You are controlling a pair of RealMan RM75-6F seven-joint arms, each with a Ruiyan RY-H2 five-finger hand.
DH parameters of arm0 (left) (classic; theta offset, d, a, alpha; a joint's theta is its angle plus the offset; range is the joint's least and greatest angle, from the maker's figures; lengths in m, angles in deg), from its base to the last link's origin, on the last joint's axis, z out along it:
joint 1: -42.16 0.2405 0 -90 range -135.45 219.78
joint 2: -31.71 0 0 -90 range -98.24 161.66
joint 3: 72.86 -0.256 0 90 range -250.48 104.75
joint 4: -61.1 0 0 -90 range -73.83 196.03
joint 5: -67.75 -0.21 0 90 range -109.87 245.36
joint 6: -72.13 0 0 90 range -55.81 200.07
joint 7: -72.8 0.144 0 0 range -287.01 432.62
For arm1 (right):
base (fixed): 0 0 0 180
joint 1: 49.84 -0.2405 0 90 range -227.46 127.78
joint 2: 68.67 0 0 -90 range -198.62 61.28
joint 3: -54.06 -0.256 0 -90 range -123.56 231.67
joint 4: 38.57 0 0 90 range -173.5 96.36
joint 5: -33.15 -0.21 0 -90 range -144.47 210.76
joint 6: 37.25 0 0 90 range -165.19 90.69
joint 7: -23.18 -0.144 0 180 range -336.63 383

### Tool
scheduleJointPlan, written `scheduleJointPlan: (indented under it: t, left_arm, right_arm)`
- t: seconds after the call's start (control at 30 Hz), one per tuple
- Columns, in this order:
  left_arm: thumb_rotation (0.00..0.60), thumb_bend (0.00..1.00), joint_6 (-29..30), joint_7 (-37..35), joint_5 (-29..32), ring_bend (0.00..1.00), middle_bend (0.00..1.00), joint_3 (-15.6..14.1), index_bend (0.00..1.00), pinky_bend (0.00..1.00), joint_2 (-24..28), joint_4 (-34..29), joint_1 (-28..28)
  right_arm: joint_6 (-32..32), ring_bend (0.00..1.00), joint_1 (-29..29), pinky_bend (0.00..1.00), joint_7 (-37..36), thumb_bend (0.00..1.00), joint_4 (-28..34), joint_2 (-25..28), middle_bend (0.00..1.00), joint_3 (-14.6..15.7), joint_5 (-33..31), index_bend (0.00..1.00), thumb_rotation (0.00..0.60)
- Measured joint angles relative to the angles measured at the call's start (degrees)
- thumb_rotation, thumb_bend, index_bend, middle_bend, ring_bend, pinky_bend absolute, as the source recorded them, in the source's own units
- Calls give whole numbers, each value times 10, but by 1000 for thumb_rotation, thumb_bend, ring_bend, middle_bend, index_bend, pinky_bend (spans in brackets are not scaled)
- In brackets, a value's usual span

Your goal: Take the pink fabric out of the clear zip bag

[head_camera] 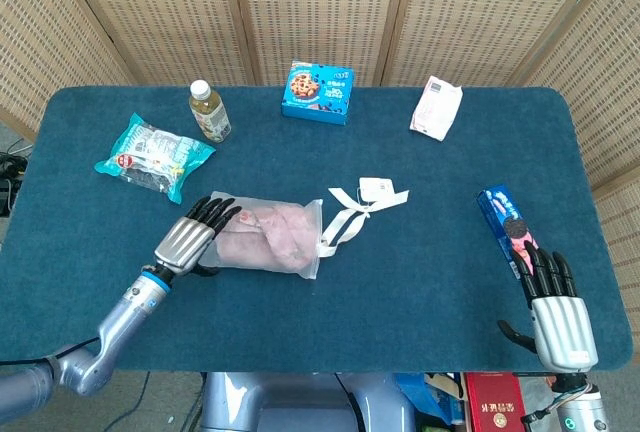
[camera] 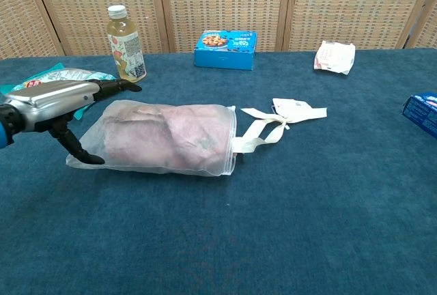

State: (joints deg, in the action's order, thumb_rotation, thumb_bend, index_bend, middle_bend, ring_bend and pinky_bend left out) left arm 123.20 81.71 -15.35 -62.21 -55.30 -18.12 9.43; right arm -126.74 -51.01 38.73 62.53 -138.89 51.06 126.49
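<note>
My right hand (head_camera: 556, 307) sat nearest me at the table's (head_camera: 420, 282) front edge, fingers straight and apart, holding nothing. Further in, my left hand (head_camera: 190, 237) hovered at the closed end of the clear zip bag (head_camera: 262, 234), fingers extended over that end and thumb spread below it, gripping nothing yet (whether it touched the film I couldn't tell). The pink fabric (camera: 167, 138) lay inside the bag near mid-table, white ribbons (head_camera: 350, 214) and a tag trailing from its mouth on the right. I judged the sound approach was to grip the closed end with my left hand, then pull from the mouth with my right. Beyond lay a bottle (head_camera: 208, 110) and blue box (head_camera: 318, 92).
</note>
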Motion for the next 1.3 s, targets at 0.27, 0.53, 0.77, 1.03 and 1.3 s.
scheduleJointPlan:
  t: [0.27, 0.53, 0.77, 1.03, 1.3]
  left_arm:
    - [600, 143, -55, 19, 71, 0, 0, 19, 0, 0, -29, 9, -45]
    - [600, 145, -80, 71, 154, 7, 13, 27, 1, 133, -51, 23, -69]
    - [600, 147, -72, 141, 225, 340, 420, 22, 428, 419, -64, 30, -83]
    - [600, 150, -54, 109, 233, 446, 531, 18, 609, 482, -66, 25, -79]
    - [600, 150, -4, -28, 142, 459, 548, 17, 629, 474, -58, 11, -56]
  right_arm:
    - [-1, 0, 0, 0, 8, 0, 0, -4, 0, 1, -1, 0, 600]
    - [0, 0, 0, 0, 1, 0, -2, -3, 0, 1, -7, 0, 600]
    - [-2, 0, 0, 0, 3, 0, 0, -3, 0, 3, -4, 0, 600]
    - [0, 0, -1, 0, 4, 0, 0, -4, 0, 5, -3, 0, 600]
    - [16, 0, -15, 0, -39, 0, 13, 12, 0, 8, 11, 0, 600]
